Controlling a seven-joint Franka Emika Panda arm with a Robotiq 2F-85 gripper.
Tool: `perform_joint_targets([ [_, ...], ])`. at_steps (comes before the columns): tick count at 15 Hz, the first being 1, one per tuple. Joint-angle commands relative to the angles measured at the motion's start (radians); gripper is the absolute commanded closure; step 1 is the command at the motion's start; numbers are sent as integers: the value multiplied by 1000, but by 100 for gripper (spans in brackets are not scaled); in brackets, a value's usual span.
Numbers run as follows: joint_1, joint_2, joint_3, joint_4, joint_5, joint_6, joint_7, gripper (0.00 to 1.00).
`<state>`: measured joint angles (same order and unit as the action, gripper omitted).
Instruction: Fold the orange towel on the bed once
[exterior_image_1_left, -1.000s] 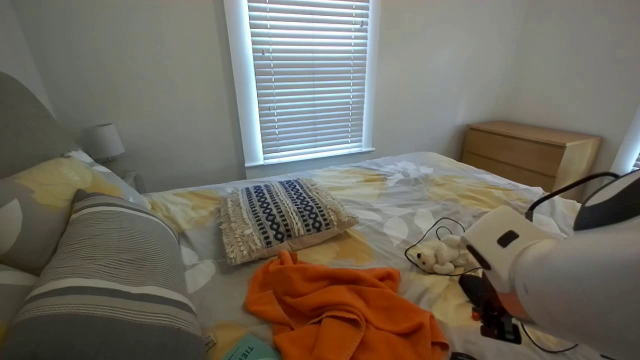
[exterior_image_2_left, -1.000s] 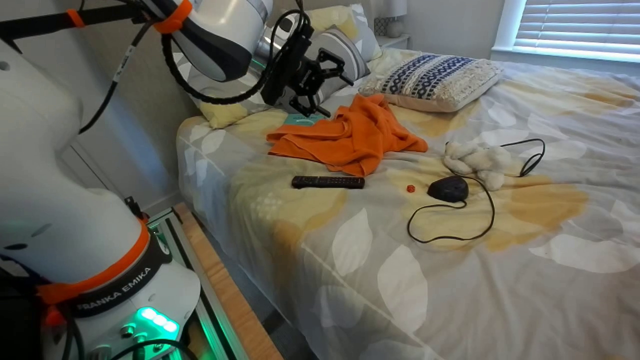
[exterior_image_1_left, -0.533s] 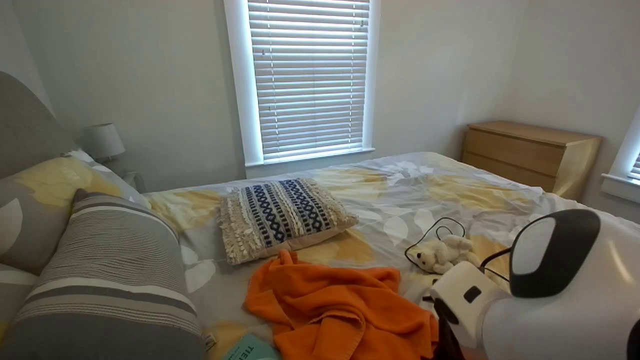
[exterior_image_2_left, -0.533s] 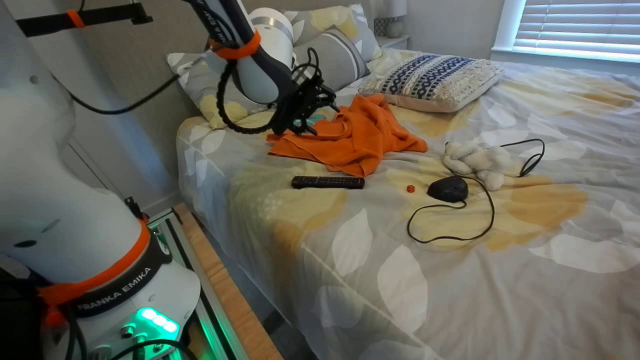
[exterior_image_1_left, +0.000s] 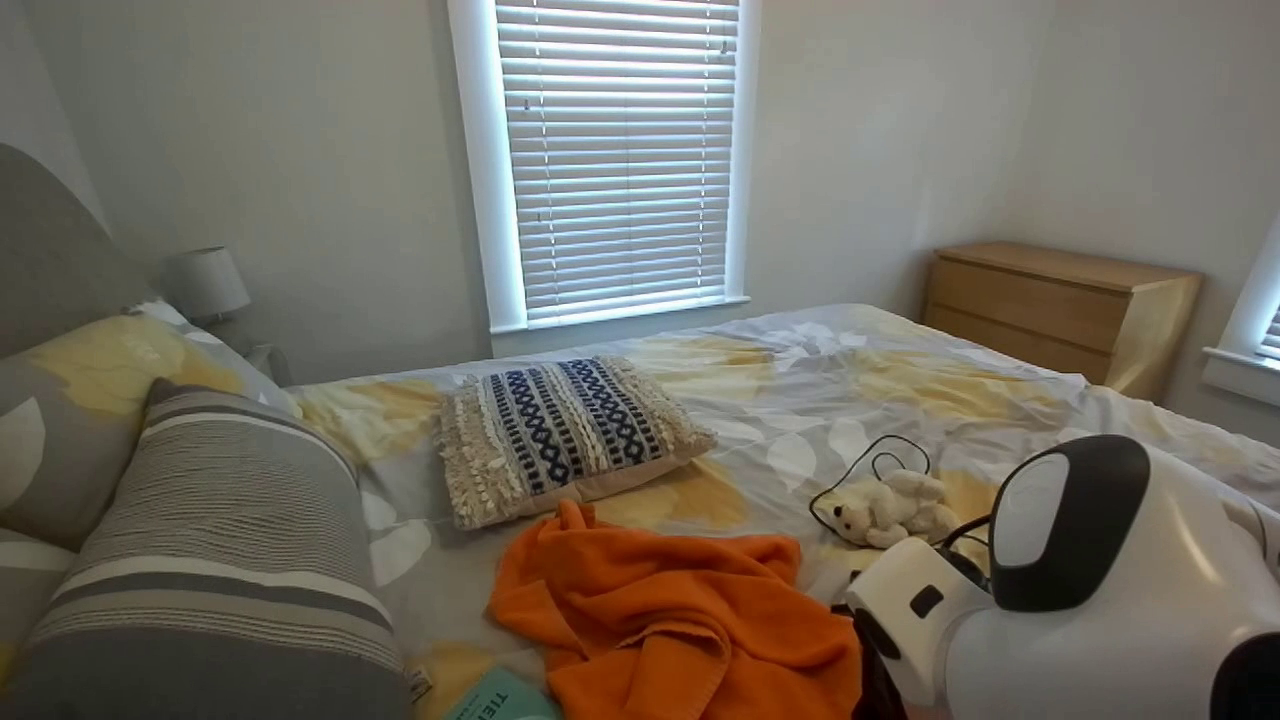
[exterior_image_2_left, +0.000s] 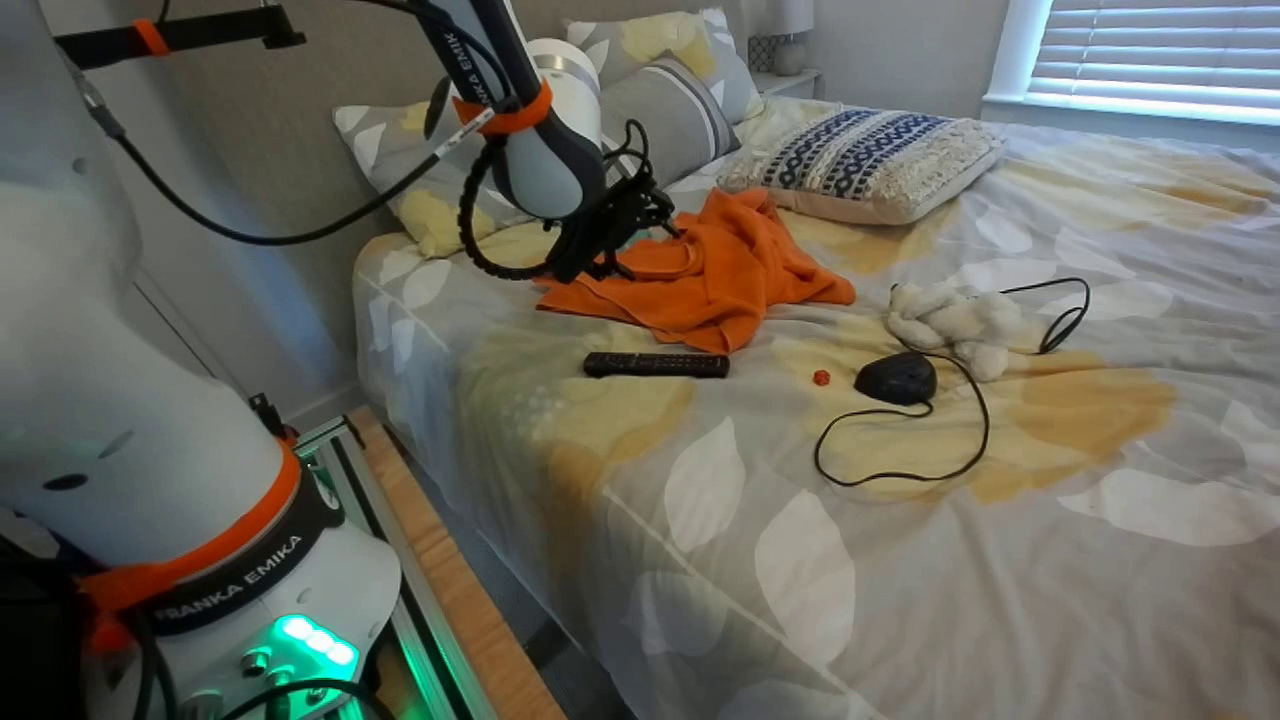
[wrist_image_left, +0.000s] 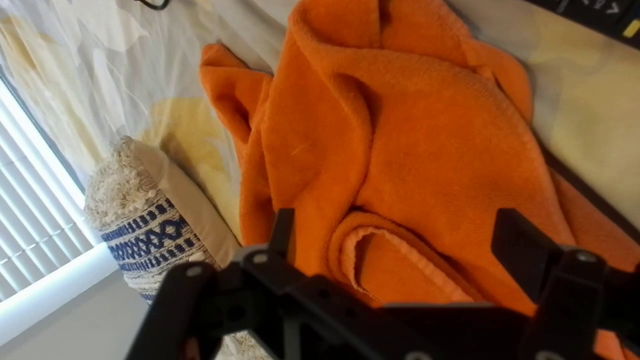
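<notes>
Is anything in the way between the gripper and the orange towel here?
Nothing visible. In the wrist view, the gripper has its jaws open toward the orange towel, with nothing showing in between. The patterned cushion and black remote lie on either side of the towel, neither between it and the jaws.

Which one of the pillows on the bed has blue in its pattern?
The fringed pillow, lying beside the towel. It alone shows blue diamonds: the striped pillow is grey with pale stripes, and the floral pillows are grey, white and yellow.
</notes>
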<state>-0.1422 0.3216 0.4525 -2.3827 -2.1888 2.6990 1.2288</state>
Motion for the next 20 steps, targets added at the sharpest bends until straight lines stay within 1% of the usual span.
perform_joint_targets([
  [1,65,-2,-65,6,9,6,2,0],
  [3,97,40,-84,25,-9,-12,-35,0],
  [7,149,107,-80,61,-54,-15,-18,0],
  [8,157,124,-76,73,-68,-13,-13,0],
  [15,195,294,-62,145,-55,29,-79,0],
  [20,226,374,-86,187,-53,-55,-244,0],
])
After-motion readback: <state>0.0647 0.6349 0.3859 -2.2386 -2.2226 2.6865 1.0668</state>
